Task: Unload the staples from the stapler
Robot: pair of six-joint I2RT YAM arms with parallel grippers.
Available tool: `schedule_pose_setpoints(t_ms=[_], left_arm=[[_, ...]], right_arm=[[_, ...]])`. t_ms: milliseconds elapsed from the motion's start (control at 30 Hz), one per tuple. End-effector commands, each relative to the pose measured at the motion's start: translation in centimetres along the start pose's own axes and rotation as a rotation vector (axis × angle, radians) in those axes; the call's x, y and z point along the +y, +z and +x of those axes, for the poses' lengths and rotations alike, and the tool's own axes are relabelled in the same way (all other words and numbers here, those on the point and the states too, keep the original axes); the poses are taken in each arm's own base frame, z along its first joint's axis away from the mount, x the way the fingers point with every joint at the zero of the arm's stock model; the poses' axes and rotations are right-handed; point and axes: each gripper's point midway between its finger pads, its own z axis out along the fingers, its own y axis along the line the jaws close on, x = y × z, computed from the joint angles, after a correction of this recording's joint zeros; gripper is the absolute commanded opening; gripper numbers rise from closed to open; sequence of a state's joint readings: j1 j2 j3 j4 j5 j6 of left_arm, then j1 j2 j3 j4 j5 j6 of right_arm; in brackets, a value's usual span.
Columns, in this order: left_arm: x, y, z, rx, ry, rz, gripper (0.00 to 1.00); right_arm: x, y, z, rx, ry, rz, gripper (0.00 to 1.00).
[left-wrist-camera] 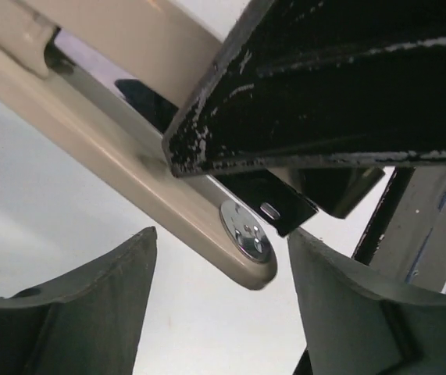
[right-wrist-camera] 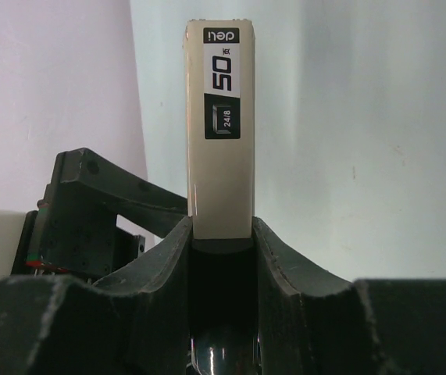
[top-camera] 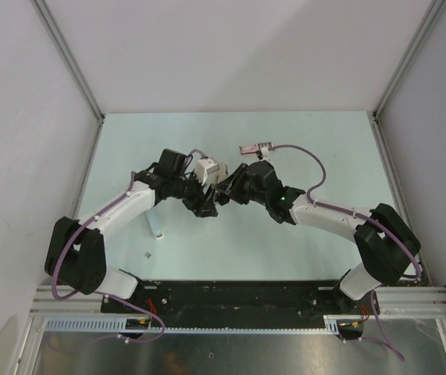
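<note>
The beige stapler with a black "50 24/8" label stands up between my right gripper's fingers, which are shut on its sides. In the top view the stapler is held above the table's middle, with the right gripper on it. My left gripper is just below it and open. In the left wrist view the rounded front end of the stapler's base with its metal anvil plate hangs between the spread fingers, touching neither. A black finger of the right gripper crosses above. No staples show.
A small red-and-white box lies on the table behind the grippers, by the right arm's cable. A pale narrow strip and a tiny grey bit lie at the front left. White walls close three sides.
</note>
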State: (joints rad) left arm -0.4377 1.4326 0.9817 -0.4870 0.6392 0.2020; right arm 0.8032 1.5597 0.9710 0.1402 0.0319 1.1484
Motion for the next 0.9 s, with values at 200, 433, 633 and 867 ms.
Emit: schedule_pose_setpoints(t_ms=[200,433,633,867], left_arm=[[0.3,-0.5,-1.2,-0.037,0.143,-0.018,0.46],[1.6,-0.9,-0.5,-0.015,0.197,-0.097,0.02],[3.2,-1.5,-0.1,0.008,0.253,-0.185,0.00],[5.3,-2.4,0.1,0.044,0.333,-0.295,0.00]], right_arm=[[5.2,-1.2,0.4,0.026,-0.003,-0.188,0.00],[4.3,-0.7,2.2,0.114,-0.092,-0.206,0.00],[1.9,-0.7,3.5,0.200,-0.190,-0.196,0.00],[-0.1,-1.9,3.6,0.275,-0.311,-0.210,0.00]])
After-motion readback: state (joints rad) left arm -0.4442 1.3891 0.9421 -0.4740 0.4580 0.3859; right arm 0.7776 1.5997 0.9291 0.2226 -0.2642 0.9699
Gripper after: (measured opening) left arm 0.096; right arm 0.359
